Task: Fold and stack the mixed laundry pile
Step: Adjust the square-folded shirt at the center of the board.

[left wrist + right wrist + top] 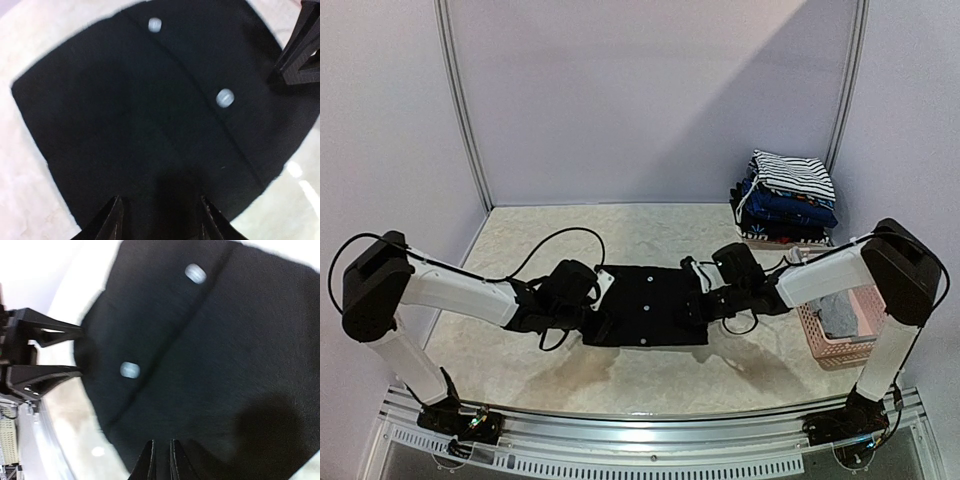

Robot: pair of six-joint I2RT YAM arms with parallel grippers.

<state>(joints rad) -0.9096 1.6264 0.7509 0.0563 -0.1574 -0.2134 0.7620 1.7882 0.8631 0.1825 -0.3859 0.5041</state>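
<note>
Two arms stand at the near edge, the left arm [450, 290] and the right arm [820, 278]. Each carries one gripper: the left gripper [160, 199] and the right gripper [162, 441]. One black garment [650, 305] lies between them, with two white buttons [225, 98] in each wrist view. One stack of folded garments [788, 195] sits far right. One pink basket [840, 352] on the right holds one grey garment [840, 318]. There is one table [560, 225].

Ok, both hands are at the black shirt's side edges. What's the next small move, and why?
Probably close the left hand on its edge of the black shirt. Its fingers stand apart over the cloth, while the right hand looks nearly shut at the opposite edge. Both edges need holding before lifting a fold.
</note>
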